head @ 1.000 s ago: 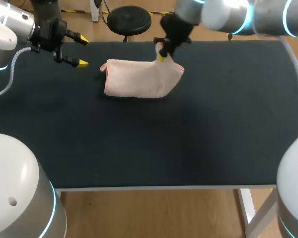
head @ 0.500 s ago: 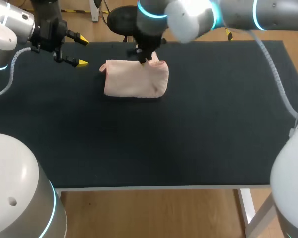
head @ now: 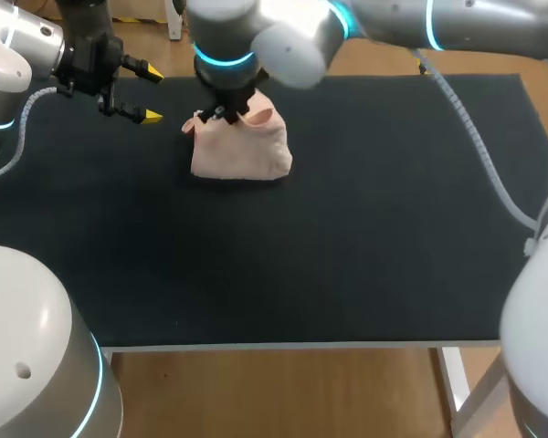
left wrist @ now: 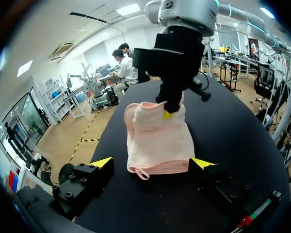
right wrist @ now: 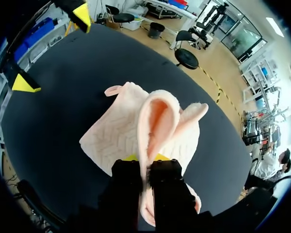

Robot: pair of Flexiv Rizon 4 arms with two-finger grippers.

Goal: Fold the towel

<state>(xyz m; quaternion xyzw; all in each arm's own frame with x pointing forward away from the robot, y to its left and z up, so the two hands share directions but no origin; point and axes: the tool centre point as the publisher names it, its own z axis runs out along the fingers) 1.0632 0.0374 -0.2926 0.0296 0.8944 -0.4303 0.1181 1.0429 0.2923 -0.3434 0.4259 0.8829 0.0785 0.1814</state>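
Towel [head: 247,153] edge carried farther left | right hand [head: 226,113] pinching it | left hand [head: 152,94] spread, unmoved

1 pink towel [head: 242,151], with 1 small hanging loop [left wrist: 142,173] at a corner; 1 black table [head: 365,237]; 2 robot arms, 1 left arm [head: 18,55] and 1 right arm [head: 292,36]; 2 grippers, 1 left gripper [head: 152,93] and 1 right gripper [head: 226,114], each with 2 fingers; the head view shows 2 yellow fingertips [head: 152,116] plainly, both on the left gripper; the left wrist view shows 3 yellow tips, 2 of its own and 1 of the right gripper; the right wrist view shows 4, 2 of the left gripper and 2 of its own, partly hidden by the towel.
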